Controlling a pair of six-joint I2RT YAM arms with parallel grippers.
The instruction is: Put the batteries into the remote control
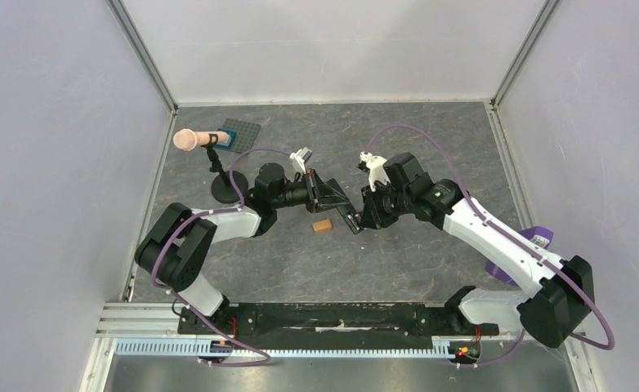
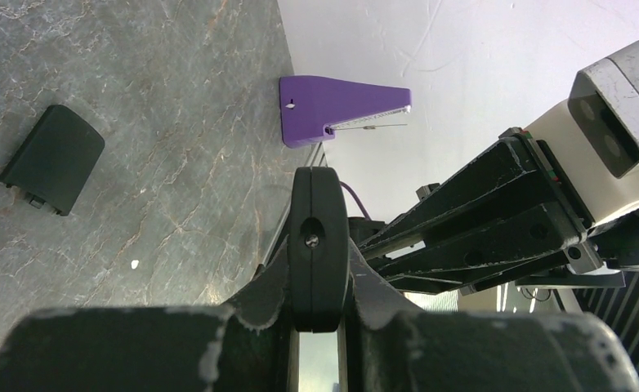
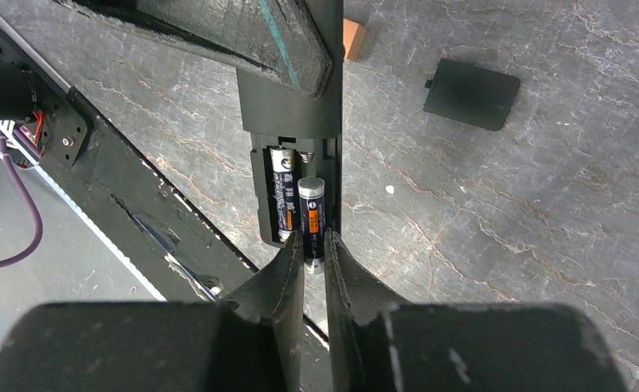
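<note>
Finding no word, brand, number or sign legible in any view. Making out only traces of print, all in the right wrist view. Seeing pale lettering set lengthwise along the black jacket of the seated battery [image 3: 283, 196], in the open bay of the remote control [image 3: 288, 114], plus a small pale round mark near that battery's far end. Seeing similar pale lettering along the second battery [image 3: 311, 214], just beside the first. Failing to read a single character on either, the print being too small and blurred.
</note>
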